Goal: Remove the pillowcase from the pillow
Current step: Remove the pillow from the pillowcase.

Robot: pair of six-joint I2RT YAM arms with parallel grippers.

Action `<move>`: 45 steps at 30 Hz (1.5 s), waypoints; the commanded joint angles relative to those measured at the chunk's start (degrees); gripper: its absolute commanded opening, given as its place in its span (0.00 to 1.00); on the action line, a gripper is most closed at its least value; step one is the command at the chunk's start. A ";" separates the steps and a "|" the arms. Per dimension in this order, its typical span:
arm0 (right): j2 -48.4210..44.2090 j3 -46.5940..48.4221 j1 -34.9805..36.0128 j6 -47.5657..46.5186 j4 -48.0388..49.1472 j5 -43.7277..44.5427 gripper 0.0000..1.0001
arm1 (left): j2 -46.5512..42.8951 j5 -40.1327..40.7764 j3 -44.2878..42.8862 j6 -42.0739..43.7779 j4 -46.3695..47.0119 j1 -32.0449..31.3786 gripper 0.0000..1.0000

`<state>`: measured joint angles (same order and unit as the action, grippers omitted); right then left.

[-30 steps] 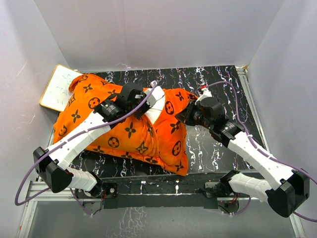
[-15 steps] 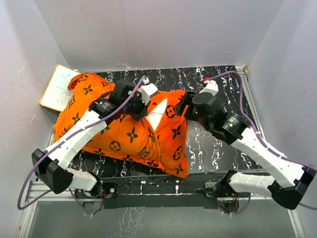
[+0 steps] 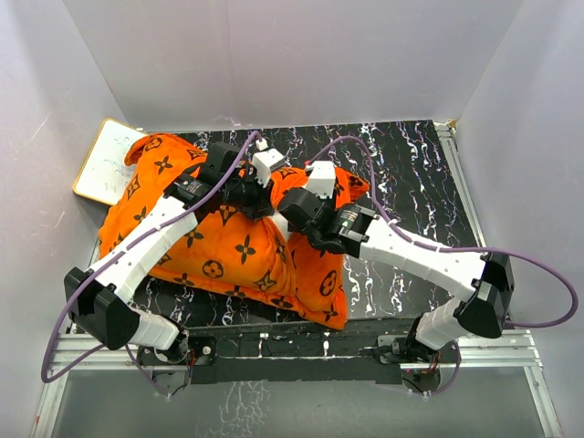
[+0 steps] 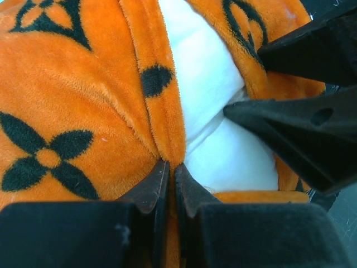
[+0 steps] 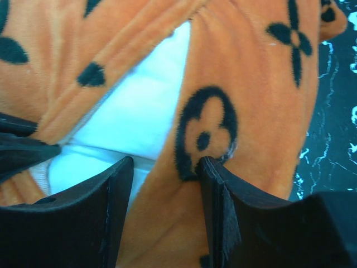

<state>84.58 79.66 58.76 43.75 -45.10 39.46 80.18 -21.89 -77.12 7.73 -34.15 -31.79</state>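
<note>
1. Left gripper [image 4: 170,167] pinches the pillowcase [image 4: 72,111] hem beside the exposed white pillow [image 4: 234,156]
2. Right gripper [image 5: 164,167] stands partly spread, astride the opening's other edge
3. The pillow lies on the worktop [image 3: 411,173], left of centre

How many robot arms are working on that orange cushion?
2. The left arm reaches in from the near left, the right arm from the near right; both meet at the pillowcase opening.

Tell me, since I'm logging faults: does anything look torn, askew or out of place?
Nothing torn. The white pillow bulges through a slit in the pillowcase, its edge pinched by the left gripper; expected here. Only a white board at the far-left corner lies partly under it.
</note>
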 commanded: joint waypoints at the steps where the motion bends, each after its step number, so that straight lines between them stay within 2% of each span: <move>1: -2.51 -2.58 -0.27 1.80 -2.81 7.19 0.51 | -1.45 0.31 1.30 0.49 -5.48 1.02 0.00; 6: -6.28 -7.49 -2.31 2.66 -3.28 6.25 0.45 | -1.54 2.54 1.99 2.35 -5.76 1.05 0.00; 9: -8.43 -10.46 -5.55 2.03 -2.76 4.60 0.36 | -1.54 2.77 2.07 3.07 -6.03 1.05 0.00; 16: -15.03 -23.71 -17.73 -1.80 4.78 -4.00 0.14 | -3.64 4.73 1.22 5.30 -7.25 1.08 0.00; 19: -16.30 -29.52 -22.25 -2.55 8.75 -8.12 0.08 | -4.14 5.72 1.36 6.19 -8.07 1.20 0.00; 24: -14.78 -35.96 -26.30 -3.10 12.31 -9.65 0.08 | -4.96 8.03 1.95 8.13 -9.12 1.25 0.00; 29: -10.59 -40.23 -33.22 -4.88 17.89 -12.66 0.08 | -5.95 9.95 3.12 10.17 -9.16 1.42 0.00; 33: -7.39 -31.13 -34.55 -5.29 19.36 -16.05 0.08 | -6.22 8.61 2.46 9.96 -10.39 1.39 0.00; 37: -8.60 -16.63 -34.59 -10.71 27.92 -18.28 0.08 | -6.52 5.77 -0.84 9.04 -12.05 1.44 0.00; 40: -5.41 -2.61 -34.54 -15.23 33.49 -23.12 0.08 | -6.68 3.01 -5.32 7.05 -13.39 1.41 0.01; 42: -1.65 7.77 -34.56 -17.31 33.97 -27.77 0.08 | -6.80 1.57 -9.05 5.58 -13.98 1.43 0.24; 43: 0.23 13.68 -34.55 -18.05 33.94 -30.12 0.08 | -6.87 1.54 -11.31 4.60 -13.97 1.43 0.40; 45: 2.91 20.26 -34.59 -18.88 34.69 -35.65 0.08 | -7.00 3.60 -16.46 3.08 -12.00 1.38 0.59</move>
<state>85.10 84.03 27.11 31.14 -22.41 5.50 76.86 -17.87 -84.75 14.85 -40.71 -30.59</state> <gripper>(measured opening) 0.088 0.429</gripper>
